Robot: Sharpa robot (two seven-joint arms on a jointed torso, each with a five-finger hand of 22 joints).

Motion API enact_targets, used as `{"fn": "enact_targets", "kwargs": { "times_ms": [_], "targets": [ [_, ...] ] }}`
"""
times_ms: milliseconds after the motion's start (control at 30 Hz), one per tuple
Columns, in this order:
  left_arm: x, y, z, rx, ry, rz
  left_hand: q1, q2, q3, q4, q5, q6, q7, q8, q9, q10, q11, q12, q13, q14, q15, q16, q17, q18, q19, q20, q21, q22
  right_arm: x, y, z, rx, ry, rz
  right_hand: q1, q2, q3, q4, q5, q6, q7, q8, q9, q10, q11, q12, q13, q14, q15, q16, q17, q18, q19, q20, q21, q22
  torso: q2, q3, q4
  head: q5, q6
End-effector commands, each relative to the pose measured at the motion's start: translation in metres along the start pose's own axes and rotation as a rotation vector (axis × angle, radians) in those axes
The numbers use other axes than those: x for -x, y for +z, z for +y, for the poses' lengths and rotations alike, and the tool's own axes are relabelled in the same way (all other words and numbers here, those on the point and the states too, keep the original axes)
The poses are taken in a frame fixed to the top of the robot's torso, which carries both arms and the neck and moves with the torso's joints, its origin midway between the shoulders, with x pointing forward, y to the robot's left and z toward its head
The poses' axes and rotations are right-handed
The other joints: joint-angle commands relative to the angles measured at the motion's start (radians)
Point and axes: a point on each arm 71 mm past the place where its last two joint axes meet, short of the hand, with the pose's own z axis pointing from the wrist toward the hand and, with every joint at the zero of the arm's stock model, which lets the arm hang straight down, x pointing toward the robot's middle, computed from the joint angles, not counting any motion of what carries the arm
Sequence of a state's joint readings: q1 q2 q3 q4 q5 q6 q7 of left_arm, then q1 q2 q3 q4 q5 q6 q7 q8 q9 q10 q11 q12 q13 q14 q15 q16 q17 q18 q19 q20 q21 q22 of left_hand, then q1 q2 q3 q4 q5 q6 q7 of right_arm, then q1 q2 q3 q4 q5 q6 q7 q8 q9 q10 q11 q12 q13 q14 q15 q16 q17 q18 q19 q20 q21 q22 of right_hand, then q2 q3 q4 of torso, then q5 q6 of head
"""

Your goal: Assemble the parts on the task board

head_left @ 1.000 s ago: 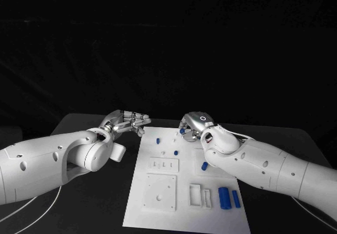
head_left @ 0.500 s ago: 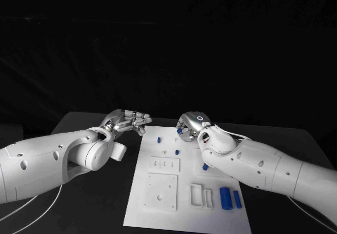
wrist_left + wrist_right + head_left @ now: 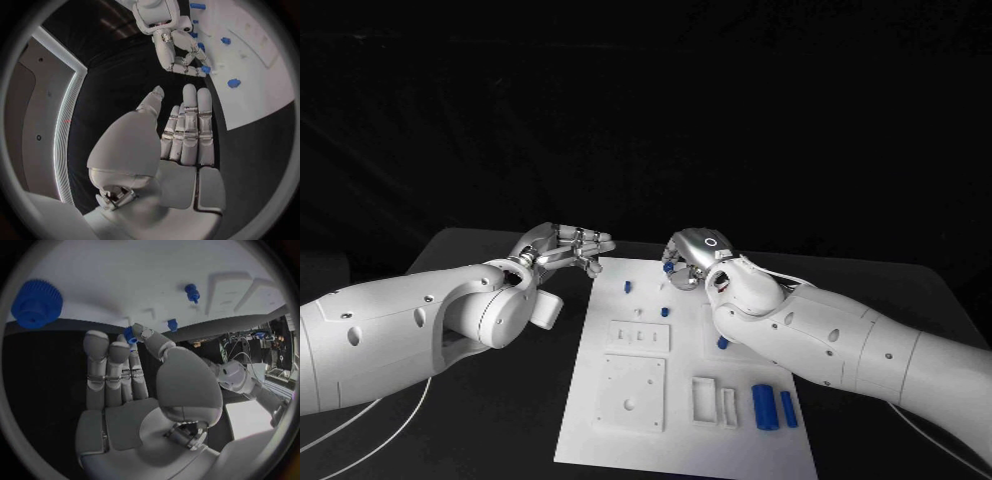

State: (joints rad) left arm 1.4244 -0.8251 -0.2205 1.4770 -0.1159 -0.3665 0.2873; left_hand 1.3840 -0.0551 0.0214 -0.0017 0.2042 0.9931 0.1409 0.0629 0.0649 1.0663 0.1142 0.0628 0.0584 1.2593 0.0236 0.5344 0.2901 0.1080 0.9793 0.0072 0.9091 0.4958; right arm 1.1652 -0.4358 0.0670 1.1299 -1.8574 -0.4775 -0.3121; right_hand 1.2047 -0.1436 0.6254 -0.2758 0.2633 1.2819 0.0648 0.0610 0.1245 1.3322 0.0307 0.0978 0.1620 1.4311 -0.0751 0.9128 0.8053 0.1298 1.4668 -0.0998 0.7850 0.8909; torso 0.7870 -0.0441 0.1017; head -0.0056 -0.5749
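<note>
The white task board [image 3: 635,420] lies in the middle of the black table. My right hand [image 3: 692,256] hovers over the board's far edge and pinches a small blue part [image 3: 130,335] between thumb and finger; that part [image 3: 204,69] also shows in the left wrist view. My left hand [image 3: 567,247] hangs just off the board's far left corner, fingers [image 3: 189,122] stretched out and holding nothing. Other blue parts stand on the board: a small peg [image 3: 627,288], another peg [image 3: 665,311], a piece [image 3: 723,342] beside my right forearm, and two longer pieces [image 3: 763,405] at the near right.
Raised white blocks and slots [image 3: 632,392] cover the near half of the board. In the right wrist view a blue toothed wheel [image 3: 36,302] and a blue peg [image 3: 192,292] sit on the board. Black table surrounds the board on both sides.
My right hand has edged slightly to the left over the board's far edge, still pinching the blue part. The left hand has barely moved.
</note>
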Motion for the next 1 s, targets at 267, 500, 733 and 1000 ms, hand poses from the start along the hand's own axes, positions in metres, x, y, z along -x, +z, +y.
{"fn": "enact_targets", "kwargs": {
  "times_ms": [267,500,733,1000],
  "targets": [
    [-0.0031,0.0011,-0.0026,-0.010,0.000,0.017,0.004,0.002,0.000,-0.006,0.000,-0.009,0.000,0.000,0.000,-0.007,-0.001,-0.002,0.001,0.003,0.001,-0.006,-0.001,0.015,0.003,0.001,0.002,-0.001,-0.0017,0.0022,0.0026,0.012,-0.017,0.003,0.010,0.006,-0.002,-0.001,0.005,0.007,0.000,0.003,0.047,0.045,-0.031,0.001,0.045,0.002,-0.005,-0.007,0.002,0.015,0.039,-0.003,-0.007,0.007,0.002,-0.0019,-0.0002,0.003,-0.003],
    [-0.0036,0.0012,-0.0027,-0.010,0.000,0.020,0.002,0.002,0.000,-0.007,-0.001,-0.011,0.001,-0.001,0.000,-0.008,-0.001,-0.002,0.001,0.003,0.002,-0.005,-0.001,0.016,0.002,0.001,0.007,-0.011,-0.0034,0.0033,0.0026,0.014,-0.019,0.012,0.010,0.006,-0.005,-0.001,0.004,0.005,0.001,0.003,0.046,0.044,-0.031,0.000,0.044,0.001,-0.004,-0.008,0.003,0.014,0.038,-0.003,-0.011,0.010,0.003,-0.0031,-0.0019,0.006,-0.005],
    [-0.0041,0.0015,-0.0027,-0.010,0.000,0.022,0.002,0.002,0.000,-0.007,-0.001,-0.011,0.001,-0.001,0.000,-0.008,-0.001,-0.002,0.001,0.003,0.002,-0.005,-0.001,0.016,0.002,0.001,0.007,-0.011,-0.0050,0.0039,0.0033,0.017,-0.019,0.025,0.010,0.007,-0.009,-0.001,0.007,0.004,0.001,0.003,0.044,0.044,-0.031,-0.001,0.042,0.001,-0.004,-0.008,0.003,0.014,0.038,-0.002,-0.013,0.013,0.003,-0.0040,-0.0002,0.009,-0.007],
    [-0.0045,0.0021,-0.0028,-0.010,0.000,0.023,0.002,0.002,0.000,-0.007,-0.001,-0.011,0.001,-0.001,0.000,-0.008,-0.001,-0.002,0.001,0.003,0.002,-0.005,-0.001,0.016,0.002,0.001,0.007,-0.011,-0.0072,0.0048,0.0030,0.016,-0.022,0.040,0.010,0.011,-0.016,-0.001,0.011,-0.001,0.003,0.002,0.040,0.041,-0.029,-0.005,0.037,0.001,-0.003,-0.009,0.005,0.014,0.039,-0.002,-0.019,0.018,0.004,-0.0048,-0.0015,0.010,-0.009]
  ]
}}
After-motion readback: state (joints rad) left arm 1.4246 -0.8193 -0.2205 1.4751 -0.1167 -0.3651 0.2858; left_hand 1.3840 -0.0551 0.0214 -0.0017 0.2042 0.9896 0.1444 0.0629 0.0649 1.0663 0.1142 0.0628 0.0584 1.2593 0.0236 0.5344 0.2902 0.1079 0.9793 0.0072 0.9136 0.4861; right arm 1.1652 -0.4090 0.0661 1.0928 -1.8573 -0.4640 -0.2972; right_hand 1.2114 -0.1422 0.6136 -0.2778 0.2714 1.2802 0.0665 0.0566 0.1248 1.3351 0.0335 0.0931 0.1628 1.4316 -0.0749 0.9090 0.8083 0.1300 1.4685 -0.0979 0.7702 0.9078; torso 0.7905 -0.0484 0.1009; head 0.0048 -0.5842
